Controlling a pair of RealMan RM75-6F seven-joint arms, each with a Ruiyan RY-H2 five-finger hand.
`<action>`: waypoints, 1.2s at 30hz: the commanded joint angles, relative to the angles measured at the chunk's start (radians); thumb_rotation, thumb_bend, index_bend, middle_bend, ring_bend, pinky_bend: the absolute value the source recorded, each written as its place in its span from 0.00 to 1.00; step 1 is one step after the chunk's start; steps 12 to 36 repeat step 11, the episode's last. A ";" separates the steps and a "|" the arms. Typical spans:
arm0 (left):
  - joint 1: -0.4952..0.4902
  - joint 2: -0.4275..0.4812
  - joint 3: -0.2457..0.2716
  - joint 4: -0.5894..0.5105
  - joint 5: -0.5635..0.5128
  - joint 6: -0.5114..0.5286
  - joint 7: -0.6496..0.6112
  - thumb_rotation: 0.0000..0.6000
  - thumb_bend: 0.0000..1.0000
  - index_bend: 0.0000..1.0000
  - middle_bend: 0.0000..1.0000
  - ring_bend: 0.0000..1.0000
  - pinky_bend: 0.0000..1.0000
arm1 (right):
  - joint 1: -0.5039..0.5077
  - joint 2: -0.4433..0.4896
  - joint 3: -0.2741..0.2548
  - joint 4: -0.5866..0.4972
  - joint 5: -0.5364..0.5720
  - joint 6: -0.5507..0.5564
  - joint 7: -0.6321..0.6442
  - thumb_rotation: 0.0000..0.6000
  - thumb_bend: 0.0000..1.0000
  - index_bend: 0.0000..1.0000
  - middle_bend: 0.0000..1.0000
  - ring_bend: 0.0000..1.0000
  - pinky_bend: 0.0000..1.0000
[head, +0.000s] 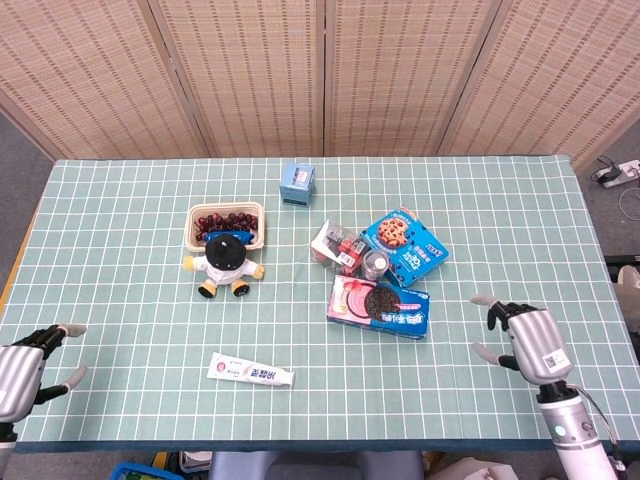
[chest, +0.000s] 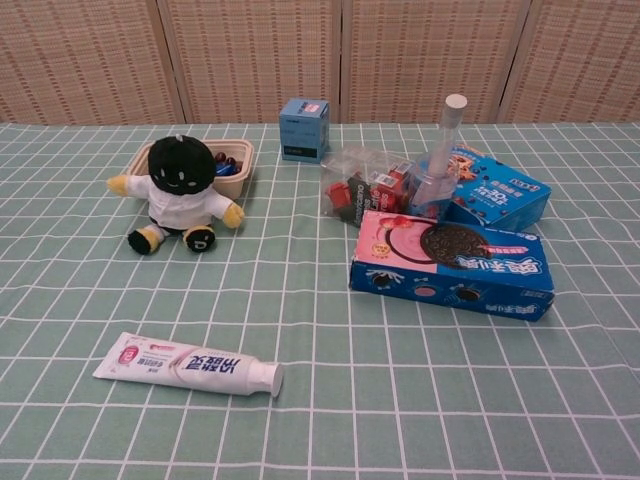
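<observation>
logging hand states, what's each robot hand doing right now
Left robot hand: open, holding nothing.
Right robot hand: open, holding nothing.

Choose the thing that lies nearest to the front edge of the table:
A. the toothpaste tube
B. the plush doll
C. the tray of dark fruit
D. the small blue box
A: the toothpaste tube lies alone closest to the table's front edge, while the plush doll, the tray of dark fruit and the small blue box sit farther back.
</observation>
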 joint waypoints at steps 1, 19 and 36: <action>-0.002 -0.006 -0.005 0.004 -0.006 -0.001 0.000 1.00 0.24 0.42 0.40 0.44 0.59 | -0.047 0.008 -0.013 0.020 0.001 0.046 -0.005 1.00 0.05 0.30 0.43 0.37 0.36; -0.007 -0.034 -0.020 0.034 -0.019 0.005 -0.005 1.00 0.24 0.43 0.40 0.44 0.59 | -0.124 -0.007 -0.004 0.129 -0.004 0.121 0.094 1.00 0.08 0.30 0.41 0.35 0.33; -0.007 -0.034 -0.020 0.034 -0.019 0.005 -0.005 1.00 0.24 0.43 0.40 0.44 0.59 | -0.124 -0.007 -0.004 0.129 -0.004 0.121 0.094 1.00 0.08 0.30 0.41 0.35 0.33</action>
